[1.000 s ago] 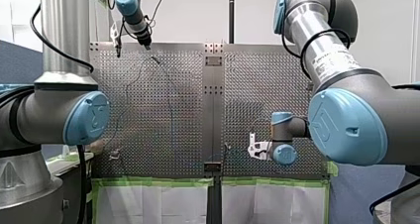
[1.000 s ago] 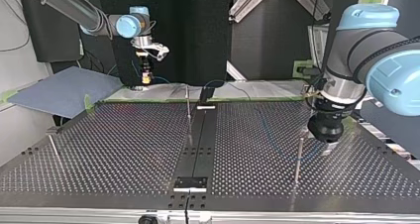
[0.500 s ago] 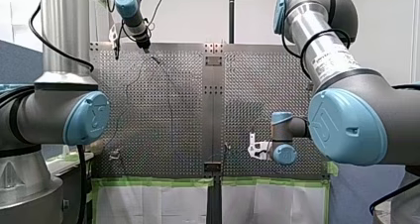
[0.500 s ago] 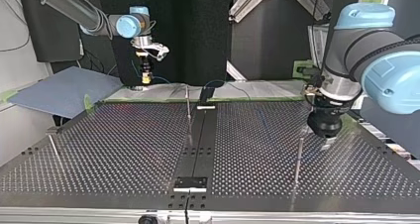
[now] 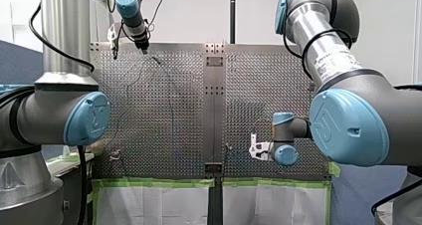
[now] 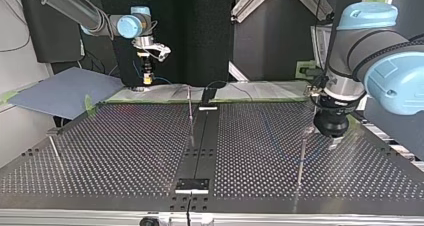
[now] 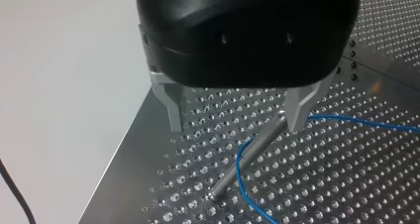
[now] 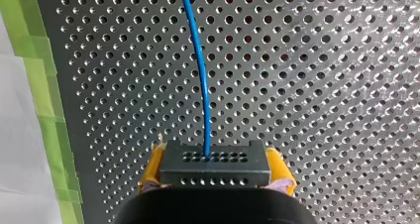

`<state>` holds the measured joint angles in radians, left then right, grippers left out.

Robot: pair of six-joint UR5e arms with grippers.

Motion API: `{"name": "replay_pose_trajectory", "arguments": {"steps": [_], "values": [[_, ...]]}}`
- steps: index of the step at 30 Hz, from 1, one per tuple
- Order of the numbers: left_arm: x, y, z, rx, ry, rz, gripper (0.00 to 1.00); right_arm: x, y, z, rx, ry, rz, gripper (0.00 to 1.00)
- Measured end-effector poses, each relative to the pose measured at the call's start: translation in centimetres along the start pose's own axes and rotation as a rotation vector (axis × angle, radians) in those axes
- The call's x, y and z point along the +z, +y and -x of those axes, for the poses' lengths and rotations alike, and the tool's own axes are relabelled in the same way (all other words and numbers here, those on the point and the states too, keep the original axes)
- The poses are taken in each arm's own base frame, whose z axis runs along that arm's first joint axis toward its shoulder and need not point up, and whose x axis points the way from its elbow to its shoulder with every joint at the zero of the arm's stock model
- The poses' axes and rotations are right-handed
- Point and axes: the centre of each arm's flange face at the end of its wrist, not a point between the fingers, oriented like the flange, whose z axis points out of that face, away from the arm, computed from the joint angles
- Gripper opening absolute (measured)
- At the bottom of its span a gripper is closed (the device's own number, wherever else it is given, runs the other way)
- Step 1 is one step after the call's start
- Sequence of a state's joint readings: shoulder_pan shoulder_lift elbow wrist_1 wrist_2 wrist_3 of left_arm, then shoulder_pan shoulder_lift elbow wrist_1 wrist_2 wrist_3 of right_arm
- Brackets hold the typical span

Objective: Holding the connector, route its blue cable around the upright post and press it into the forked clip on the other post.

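The black connector (image 8: 214, 164) trails a blue cable (image 8: 202, 85) curving beside the upright post (image 7: 264, 137).

Perforated table (image 5: 164, 100) noted, with green tape (image 5: 159, 182) along its 6 o'clock edge. My left gripper (image 5: 144, 48) hangs over the 11 o'clock corner, just beside a short post (image 5: 156, 60). A thin cable (image 5: 172, 110) trails from there toward 6 o'clock. My right arm's wrist (image 5: 285, 146) sits low at 4 o'clock.

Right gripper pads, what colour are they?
Yellow pads, clearest in the right wrist view, flanking the black connector.
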<state>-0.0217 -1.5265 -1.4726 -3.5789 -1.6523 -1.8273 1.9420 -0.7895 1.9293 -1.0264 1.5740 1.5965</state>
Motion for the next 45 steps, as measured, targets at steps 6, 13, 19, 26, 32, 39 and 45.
{"name": "replay_pose_trajectory", "arguments": {"steps": [6,13,19,26,32,39,45], "values": [[0.0,0.0,0.0,0.001,-0.001,0.001,0.99,0.0,0.0,0.0,0.0,0.0,0.001,0.0],[0.1,-0.1,0.2,0.009,-0.018,-0.004,0.99,0.0,0.0,0.0,-0.001,-0.005,0.001,0.0],[0.4,-0.8,0.0,0.032,-0.054,-0.027,0.99,-0.2,-0.1,0.1,-0.001,-0.01,-0.002,0.0],[0.3,-2.0,-1.6,0.092,-0.064,-0.081,0.99,-0.2,-0.4,0.1,-0.001,-0.008,-0.006,0.0],[0.3,-3.0,-3.9,0.137,-0.057,-0.156,0.99,-0.2,-0.4,0.1,0.0,-0.005,-0.007,0.0],[0.6,-3.7,-6.7,0.156,-0.049,-0.203,0.99,-0.1,-0.4,0.1,-0.002,-0.003,-0.007,0.0],[0.8,-3.8,-8.9,0.16,-0.05,-0.196,0.99,-0.1,-0.4,0.1,-0.003,-0.005,-0.007,0.0]]}}
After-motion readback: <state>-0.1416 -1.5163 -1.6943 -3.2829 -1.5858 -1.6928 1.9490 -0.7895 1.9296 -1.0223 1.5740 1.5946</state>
